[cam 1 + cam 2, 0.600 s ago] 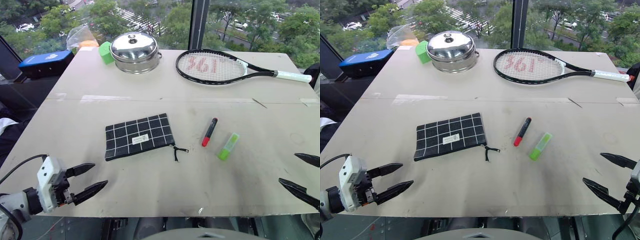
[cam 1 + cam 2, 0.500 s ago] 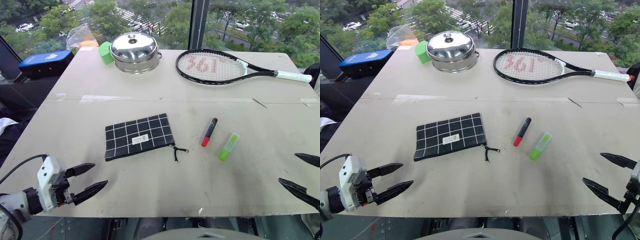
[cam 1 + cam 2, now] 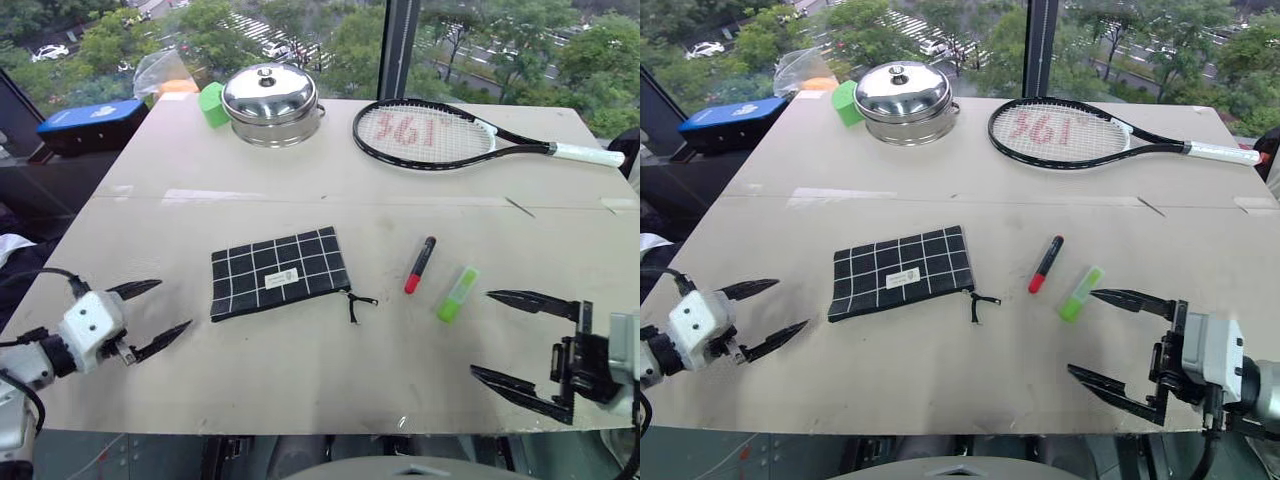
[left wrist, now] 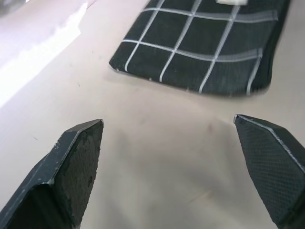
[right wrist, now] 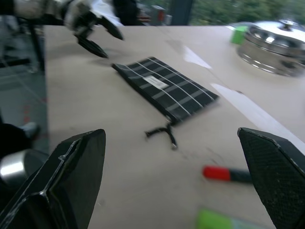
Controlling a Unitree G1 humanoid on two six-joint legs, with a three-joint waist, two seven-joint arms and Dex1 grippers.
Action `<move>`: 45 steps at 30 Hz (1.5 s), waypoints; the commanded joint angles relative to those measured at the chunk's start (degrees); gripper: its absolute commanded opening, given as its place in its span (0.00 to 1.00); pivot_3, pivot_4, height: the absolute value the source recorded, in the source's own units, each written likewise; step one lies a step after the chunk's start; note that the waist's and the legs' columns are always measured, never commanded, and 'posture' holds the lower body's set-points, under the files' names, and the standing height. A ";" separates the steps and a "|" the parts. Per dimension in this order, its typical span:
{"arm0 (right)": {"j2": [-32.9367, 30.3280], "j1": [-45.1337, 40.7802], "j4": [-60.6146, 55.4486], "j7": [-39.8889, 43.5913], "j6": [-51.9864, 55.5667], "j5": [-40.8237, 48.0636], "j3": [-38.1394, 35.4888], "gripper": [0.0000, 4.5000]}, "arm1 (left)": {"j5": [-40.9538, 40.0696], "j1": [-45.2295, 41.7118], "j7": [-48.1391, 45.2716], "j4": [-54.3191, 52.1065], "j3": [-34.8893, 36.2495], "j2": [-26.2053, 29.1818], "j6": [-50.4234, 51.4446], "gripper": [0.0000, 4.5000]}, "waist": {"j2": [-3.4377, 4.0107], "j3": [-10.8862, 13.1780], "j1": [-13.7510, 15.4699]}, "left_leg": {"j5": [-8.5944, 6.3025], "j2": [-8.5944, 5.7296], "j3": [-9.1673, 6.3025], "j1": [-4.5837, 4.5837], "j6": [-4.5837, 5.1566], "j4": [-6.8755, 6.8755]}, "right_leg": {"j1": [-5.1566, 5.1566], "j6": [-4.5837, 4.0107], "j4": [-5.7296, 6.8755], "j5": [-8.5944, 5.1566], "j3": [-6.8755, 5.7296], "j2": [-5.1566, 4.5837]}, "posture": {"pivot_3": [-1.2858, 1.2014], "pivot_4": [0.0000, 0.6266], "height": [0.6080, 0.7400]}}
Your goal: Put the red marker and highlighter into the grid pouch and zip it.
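Pouch (image 3: 279, 273) flat on worktop (image 3: 300, 180), ahead of wide-open, empty left claw (image 3: 148, 316). Highlighter (image 3: 457, 293) just beyond wide, empty right claw (image 3: 525, 340); marker (image 3: 419, 264) beside it. Pens likely light, stiff, slippery: pinch mid-barrel. Pouch soft: hold corner.

Pale beige table (image 3: 330, 190), daylit windows behind, dark window post (image 3: 398, 45), green treetops outside

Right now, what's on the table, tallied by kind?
Pens: 2, red marker and highlighter
Pouches: 1, grid pouch
Rackets: 1, tennis racket
Pots: 1, lidded steel pot
Green blocks: 1, green block
Total: 6
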 commanded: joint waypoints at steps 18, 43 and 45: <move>-0.22 -0.18 -4.33 -7.33 0.38 -0.73 4.74 1.00 | 18.35 -30.70 9.37 26.89 -28.68 -5.25 -24.92 0.63 | 0.74 -0.84 2.34 | 0.05 -0.14 0.19 0.08 0.28 0.22 | 0.29 0.11 0.24 -0.01 -0.29 0.08 | 0.52 0.24 1.00; 22.14 -39.23 6.66 -53.43 59.25 -7.50 18.64 1.00 | -6.83 -23.68 20.89 -34.96 -30.41 -15.04 52.49 0.01 | -0.08 -0.50 -0.62 | 0.05 -0.13 0.06 -0.12 0.26 0.18 | 0.18 0.41 0.33 0.05 -0.15 0.32 | 0.52 0.24 1.00; 24.05 -41.58 8.02 -54.09 60.99 -7.24 17.29 1.00 | -6.00 -24.44 21.86 -35.79 -31.37 -16.06 54.12 0.01 | -0.08 -0.50 -0.73 | 0.05 -0.17 0.07 -0.12 0.27 0.18 | 0.18 0.43 0.33 0.06 -0.13 0.34 | 0.52 0.24 1.00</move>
